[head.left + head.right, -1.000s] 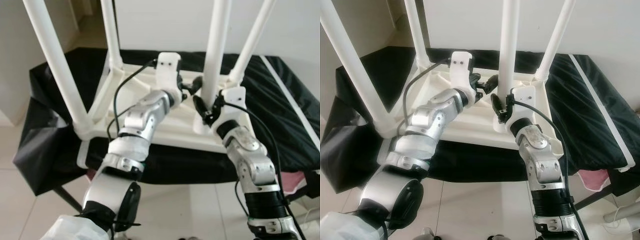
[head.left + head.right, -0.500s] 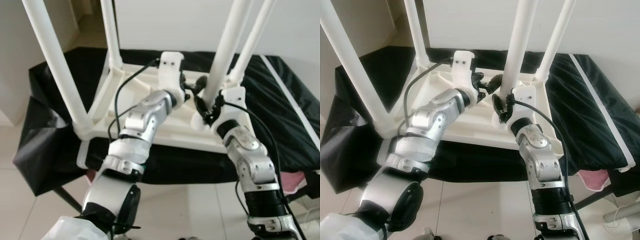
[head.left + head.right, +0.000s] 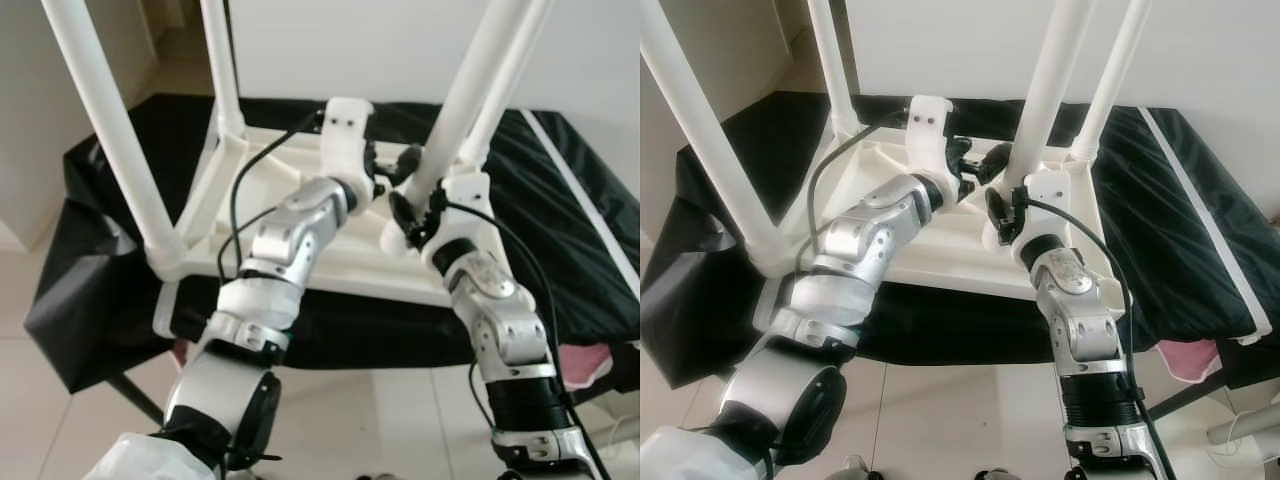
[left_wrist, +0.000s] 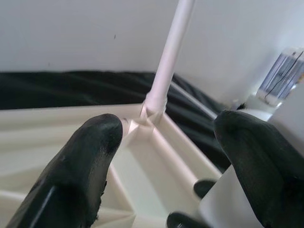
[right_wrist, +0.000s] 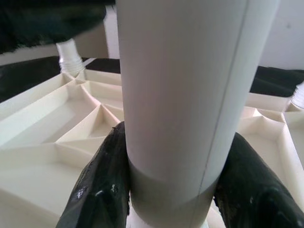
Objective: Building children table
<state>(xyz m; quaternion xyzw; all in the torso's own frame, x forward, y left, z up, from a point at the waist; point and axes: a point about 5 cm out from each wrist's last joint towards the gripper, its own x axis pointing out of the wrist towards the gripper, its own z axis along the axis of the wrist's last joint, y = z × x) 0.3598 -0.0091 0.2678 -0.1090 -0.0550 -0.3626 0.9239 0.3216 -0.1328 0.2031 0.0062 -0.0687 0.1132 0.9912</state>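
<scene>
Since a second ago the white leg (image 3: 470, 85) held by the right gripper (image 3: 412, 215) leans over: it stood nearly upright at centre right of the frame, and now it slants toward the upper right, its top close alongside the far right leg (image 3: 505, 75). The left gripper (image 3: 392, 170) has edged a little toward it.

Largest in view is the bench (image 3: 590, 250), draped in black cloth, spanning the middle of the frame from left edge to right. On it lies the children's table (image 3: 260, 190), white plastic and upside down, its ribbed underside facing up at centre frame. Three legs stand fixed in its corner sockets: one thick and close at the upper left (image 3: 105, 120), one farther back at top centre left (image 3: 222, 60), and the far right one.

Both silver arms rise from the bottom of the frame to the right half of the table. The right gripper's fingers (image 5: 102, 190) pinch the base of the slanted leg from both sides, just above the ribbed underside. The leg's foot is well left of the near right corner; it is not seated in its socket.

The left gripper hovers just beside that leg at centre frame, its fingers (image 4: 85, 161) spread apart and holding nothing.
</scene>
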